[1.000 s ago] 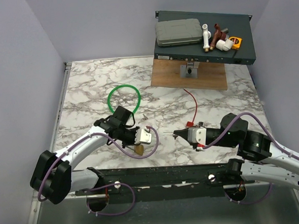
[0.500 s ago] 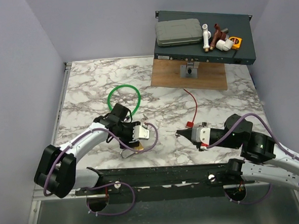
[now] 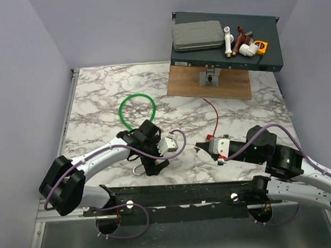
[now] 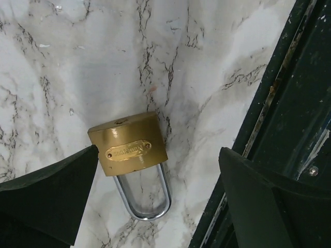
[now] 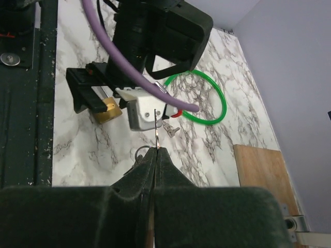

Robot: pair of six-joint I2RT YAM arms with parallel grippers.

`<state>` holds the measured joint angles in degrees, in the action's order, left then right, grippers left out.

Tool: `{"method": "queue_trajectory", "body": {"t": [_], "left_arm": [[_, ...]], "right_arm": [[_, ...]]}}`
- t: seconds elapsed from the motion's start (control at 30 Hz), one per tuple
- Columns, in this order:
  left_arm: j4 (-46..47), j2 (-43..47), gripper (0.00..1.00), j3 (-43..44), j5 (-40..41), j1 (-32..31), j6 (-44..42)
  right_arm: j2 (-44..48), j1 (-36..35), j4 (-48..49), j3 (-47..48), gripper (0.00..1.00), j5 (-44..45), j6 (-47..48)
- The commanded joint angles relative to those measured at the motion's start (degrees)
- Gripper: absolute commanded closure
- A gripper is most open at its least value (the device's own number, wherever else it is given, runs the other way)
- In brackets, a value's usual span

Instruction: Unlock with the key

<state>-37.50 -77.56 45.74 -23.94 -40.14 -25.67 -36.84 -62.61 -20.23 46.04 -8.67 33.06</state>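
**Padlock between open left jaws, key pinched in right**

Step in hand, my guess: getting hold of the lock before the key goes in. My left gripper [image 4: 159, 155] stands wide open, fingers on either side of the brass padlock with silver shackle [image 4: 129, 147]. One finger is right by its side; contact unclear. The lock lies flat on the marble table [image 3: 96, 94], near the dark front rail [image 4: 289, 93]. My right gripper [image 5: 155, 151] is clamped on the tiny metal key [image 5: 155, 129], blade pointing lockward, thin red cord [image 3: 217, 116] lying separately on the table. Next: close left on the brass body, present the keyhole, align carefully. The green cable loop [image 3: 137, 110] lies nearby. The left arm's purple cable [image 5: 109, 44] hangs in the approach path.
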Motion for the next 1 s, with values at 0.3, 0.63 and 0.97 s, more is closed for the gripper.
{"method": "queue_trajectory", "body": {"t": [0.3,0.63,0.97], "left_arm": [[6.6,-4.5,0.02,-2.3,23.0,-5.3,11.7],[4.7,-8.6,0.23,-0.7,18.8,-7.2,10.4],[2.6,-7.2,1.0,-3.1,14.0,-7.1,4.7]], "right_arm": [[-1.8,0.0,-2.7,6.2,0.99,2.9,-0.5],[-2.4,0.1,-3.8,7.8,0.99,3.7,-0.5],[-2.1,0.0,-4.2,8.5,0.99,5.3,-0.4]]}}
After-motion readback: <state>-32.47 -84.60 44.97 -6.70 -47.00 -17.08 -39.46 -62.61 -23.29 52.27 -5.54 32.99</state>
